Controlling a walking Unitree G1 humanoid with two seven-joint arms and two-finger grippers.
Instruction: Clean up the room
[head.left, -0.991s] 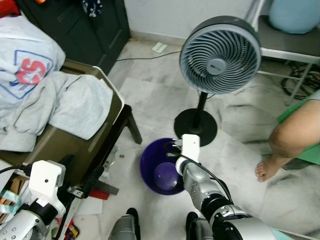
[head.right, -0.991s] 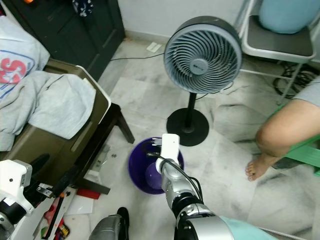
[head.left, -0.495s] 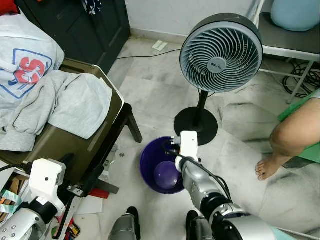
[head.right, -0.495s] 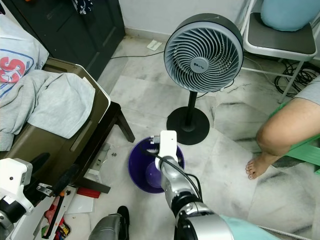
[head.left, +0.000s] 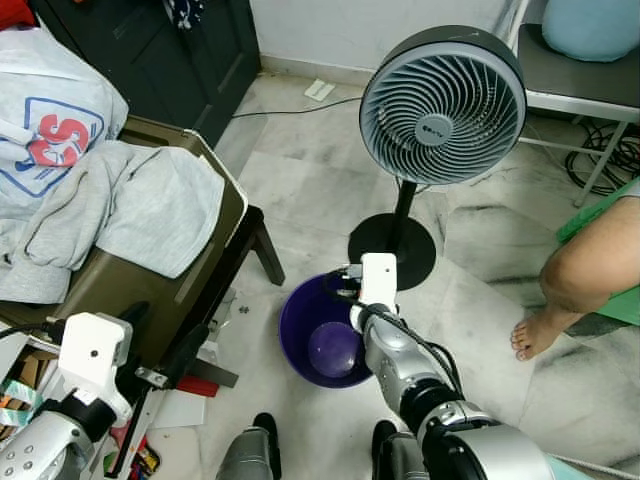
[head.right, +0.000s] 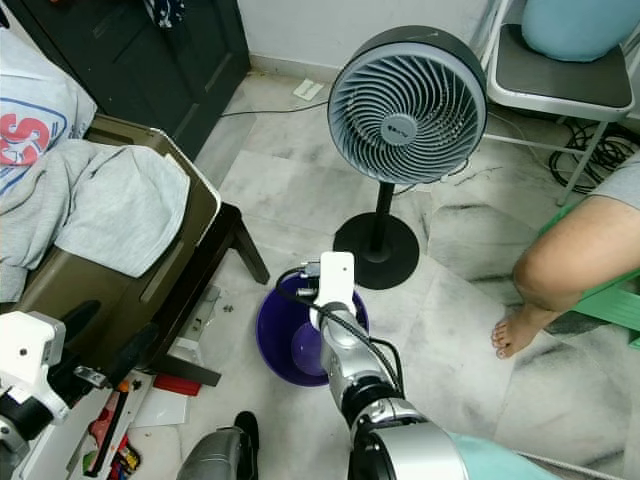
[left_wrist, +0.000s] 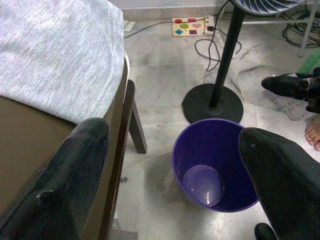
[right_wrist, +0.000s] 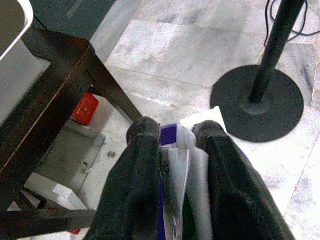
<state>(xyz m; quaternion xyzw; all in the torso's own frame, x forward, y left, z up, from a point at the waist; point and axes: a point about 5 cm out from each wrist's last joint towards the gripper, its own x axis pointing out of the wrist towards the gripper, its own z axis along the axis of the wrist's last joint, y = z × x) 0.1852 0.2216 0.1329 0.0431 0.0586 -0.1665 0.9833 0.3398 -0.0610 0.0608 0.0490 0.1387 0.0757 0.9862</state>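
A purple bin (head.left: 296, 318) stands on the marble floor in front of my feet, with a round lilac shape at its bottom. My right gripper (right_wrist: 176, 129) hangs over the bin's far rim, shut on a piece of white paper (right_wrist: 201, 120); it also appears from above as the right gripper (head.left: 345, 288). My left gripper (left_wrist: 172, 134) is open with its fingers wide apart and nothing between them. It is held low beside the brown table, and the bin (left_wrist: 200, 145) lies ahead of it.
A standing fan (head.left: 441, 95) with a round black base (head.left: 392, 250) rises just behind the bin. A person's bare leg (head.left: 590, 265) is at the right. Grey sweatshirts (head.left: 120, 205) lie on the brown table (head.left: 215, 270) at the left. Clutter lies under it.
My right gripper, still holding the paper, has edged a little towards the fan side of the bin. The view has shifted slightly; the left arm has stayed put.
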